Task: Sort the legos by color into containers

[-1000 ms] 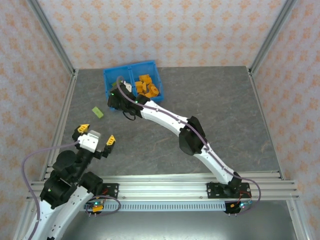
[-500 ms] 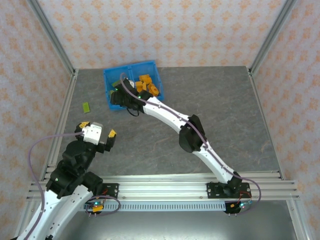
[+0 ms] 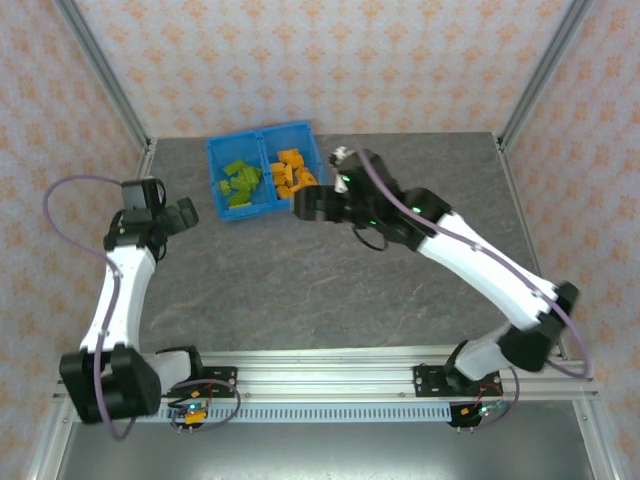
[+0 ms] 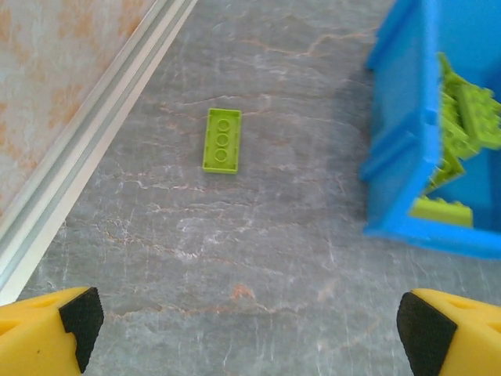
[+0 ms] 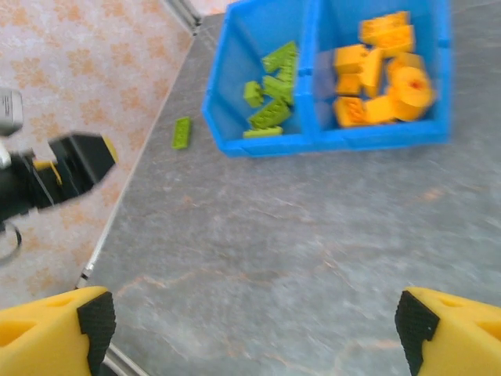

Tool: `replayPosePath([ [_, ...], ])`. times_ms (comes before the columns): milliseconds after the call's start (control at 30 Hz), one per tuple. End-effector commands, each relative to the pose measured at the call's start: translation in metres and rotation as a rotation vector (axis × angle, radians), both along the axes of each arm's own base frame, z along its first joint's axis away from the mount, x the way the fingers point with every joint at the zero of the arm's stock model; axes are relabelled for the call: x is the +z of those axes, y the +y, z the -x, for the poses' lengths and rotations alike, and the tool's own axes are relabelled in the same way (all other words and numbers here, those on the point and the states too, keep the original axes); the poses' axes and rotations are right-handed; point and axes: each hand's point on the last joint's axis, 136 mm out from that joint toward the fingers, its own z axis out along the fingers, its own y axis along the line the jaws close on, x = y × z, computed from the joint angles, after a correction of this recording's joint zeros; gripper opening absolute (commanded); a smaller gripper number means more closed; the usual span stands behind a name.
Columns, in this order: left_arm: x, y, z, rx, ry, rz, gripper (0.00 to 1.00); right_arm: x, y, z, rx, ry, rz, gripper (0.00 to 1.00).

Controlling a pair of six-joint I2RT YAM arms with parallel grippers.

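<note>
The left end effector [image 4: 252,327] hangs with its jaws spread wide and empty, facing the one loose lime green brick [image 4: 221,139]. The brick lies flat, studs down, on the grey surface [image 4: 258,251] between the side rail [image 4: 86,157] and the blue tray [image 4: 395,149]. The tray's left compartment holds the other green legos [image 3: 240,183], and its right compartment holds the orange legos [image 3: 292,172]. The right end effector [image 5: 252,321] is also spread and holds nothing, near the tray's front right corner. The likely trouble is that the brick sits low and flat. The fingers could skid off its sides, shove it toward the rail, or clip the tray wall on the carry.
</note>
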Motion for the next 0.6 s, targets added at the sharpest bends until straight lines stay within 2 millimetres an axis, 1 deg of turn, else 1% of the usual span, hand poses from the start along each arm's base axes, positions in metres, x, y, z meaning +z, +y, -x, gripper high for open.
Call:
replayPosePath([
  [0, -0.027, 0.007, -0.007, 0.063, 0.119, 0.125, 1.0, -0.029, -0.046, 0.022, -0.031, 0.039, 0.114, 0.97],
  [33, -0.035, 0.012, -0.013, 0.068, 0.148, 0.132, 0.99, -0.026, -0.057, 0.029, -0.04, 0.033, 0.107, 0.99],
  [67, -0.042, 0.016, -0.019, 0.066, 0.168, 0.137, 0.96, -0.028, -0.065, 0.032, -0.05, 0.038, 0.111, 1.0],
  [100, -0.05, 0.019, -0.026, 0.062, 0.186, 0.15, 0.91, -0.023, -0.073, 0.038, -0.055, 0.029, 0.095, 0.99],
  [133, -0.058, 0.022, -0.034, 0.058, 0.205, 0.17, 0.88, -0.022, -0.078, 0.042, -0.055, 0.031, 0.094, 0.99],
  [200, -0.072, 0.027, -0.048, 0.058, 0.241, 0.211, 0.84, -0.018, -0.084, 0.048, -0.045, 0.032, 0.091, 0.99],
  [333, -0.097, 0.048, -0.069, 0.074, 0.299, 0.222, 0.82, -0.012, -0.083, 0.056, -0.004, 0.036, 0.089, 0.99],
  [367, -0.1, 0.05, -0.074, 0.063, 0.301, 0.228, 0.82, -0.013, -0.084, 0.056, -0.003, 0.037, 0.091, 0.99],
  [433, -0.114, 0.052, -0.085, 0.045, 0.325, 0.247, 0.82, -0.015, -0.084, 0.055, -0.008, 0.032, 0.092, 0.99],
  [500, -0.129, 0.055, -0.092, 0.034, 0.358, 0.255, 0.81, -0.018, -0.083, 0.051, -0.018, 0.028, 0.098, 0.99],
  [567, -0.137, 0.062, -0.098, 0.039, 0.378, 0.233, 0.79, -0.022, -0.082, 0.048, -0.023, 0.037, 0.107, 0.99],
])
